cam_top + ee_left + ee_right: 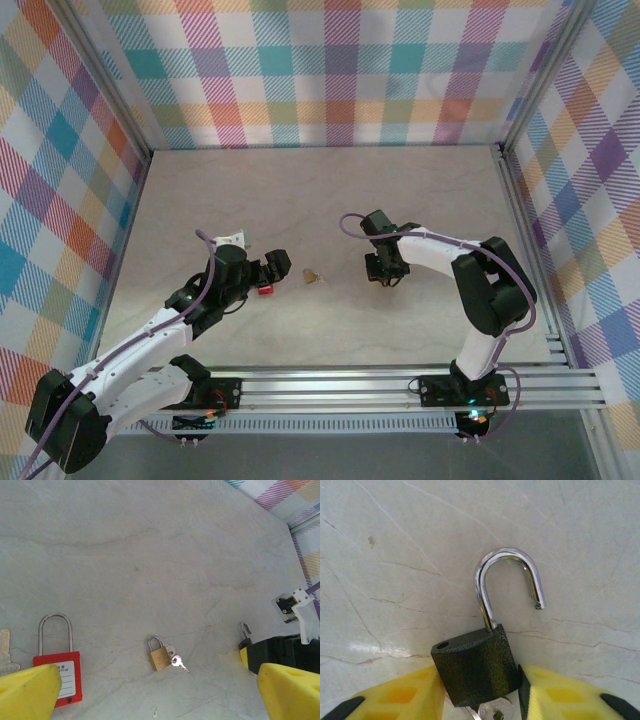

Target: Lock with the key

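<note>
Black padlock (pixel 475 665), shackle open, sat clamped in the right gripper (pixel 479 685) while the left gripper (pixel 157 680) gaped wide.

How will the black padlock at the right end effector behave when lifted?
The padlock looks solid metal: probably rigid and heavy for its size. Its textured body should resist slipping. The open shackle may swivel freely.

Left white-and-black arm (pixel 130 350): stretched forward, raised. Left yellow-fingered gripper (pixel 160 695): jaws spread wide. Right white-and-black arm (pixel 440 250): elbow folded, wrist turned inward. Right yellow-fingered gripper (pixel 480 692): fingers (pixel 405 697) pressing both flanks of black metal padlock (pixel 475 665), shackle ahead of fingertips.
</note>
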### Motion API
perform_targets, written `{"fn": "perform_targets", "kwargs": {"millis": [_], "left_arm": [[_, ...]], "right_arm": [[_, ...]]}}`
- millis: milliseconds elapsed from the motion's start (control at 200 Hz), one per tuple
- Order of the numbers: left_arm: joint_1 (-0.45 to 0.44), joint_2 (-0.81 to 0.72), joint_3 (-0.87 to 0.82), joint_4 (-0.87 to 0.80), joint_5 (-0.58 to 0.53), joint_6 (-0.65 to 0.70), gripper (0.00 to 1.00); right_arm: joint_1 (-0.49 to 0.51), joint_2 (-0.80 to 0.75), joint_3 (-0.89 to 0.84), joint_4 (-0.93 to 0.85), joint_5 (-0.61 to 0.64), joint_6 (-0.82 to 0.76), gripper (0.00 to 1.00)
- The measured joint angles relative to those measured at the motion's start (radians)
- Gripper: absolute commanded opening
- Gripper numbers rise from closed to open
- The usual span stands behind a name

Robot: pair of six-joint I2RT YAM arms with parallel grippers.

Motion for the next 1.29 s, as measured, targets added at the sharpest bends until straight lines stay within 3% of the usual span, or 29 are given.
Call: {"fn": "perform_targets", "kwargs": {"millis": [490,1295], "left_arm": [[0.000,-0.002,0.000,0.000,0.000,0.000,1.00],[0.000,0.001,0.000,0.000,0.002,0.000,1.00]], "right_arm": [[0.005,0.006,0.013,-0.014,0.003,-0.003,0.23],[0.090,-0.136,-0.085,0.156,-0.134,-0.056,0.22]]}}
